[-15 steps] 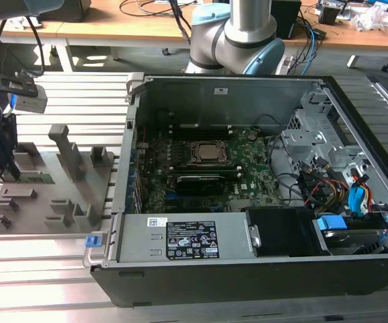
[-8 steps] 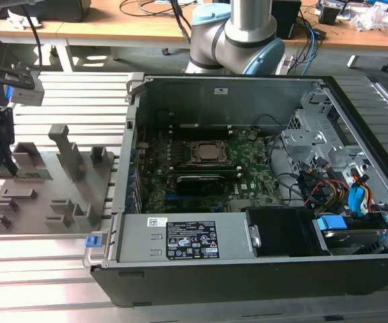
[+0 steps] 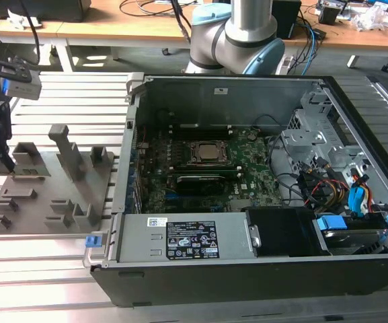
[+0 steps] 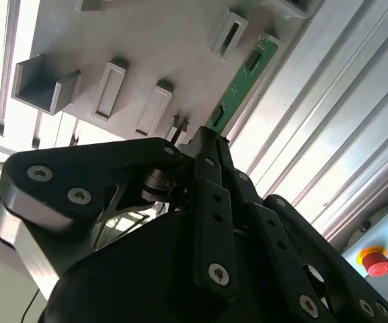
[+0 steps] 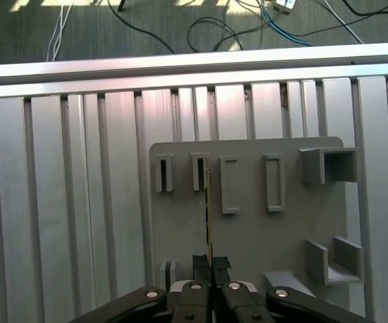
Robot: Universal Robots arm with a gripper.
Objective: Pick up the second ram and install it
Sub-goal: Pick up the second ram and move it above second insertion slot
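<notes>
Over the grey holder tray [image 5: 247, 222], the gripper [image 5: 211, 264] has its fingers drawn close on either side of the second ram [image 4: 244, 79], apparently clamped on its near end. The stick is held on edge, clear of the tray's slots, so the pick-up step looks to be in hand and the lift already made. It is already free of those slots. The ram's near end is hidden behind the fingers, so pad contact is hard to confirm.

Open PC case [image 3: 247, 281] w/ mobo [image 3: 253, 167] on slatted alu table [image 3: 32, 269]; grey holder tray [image 3: 46, 183] beside, exterior view's left.
</notes>
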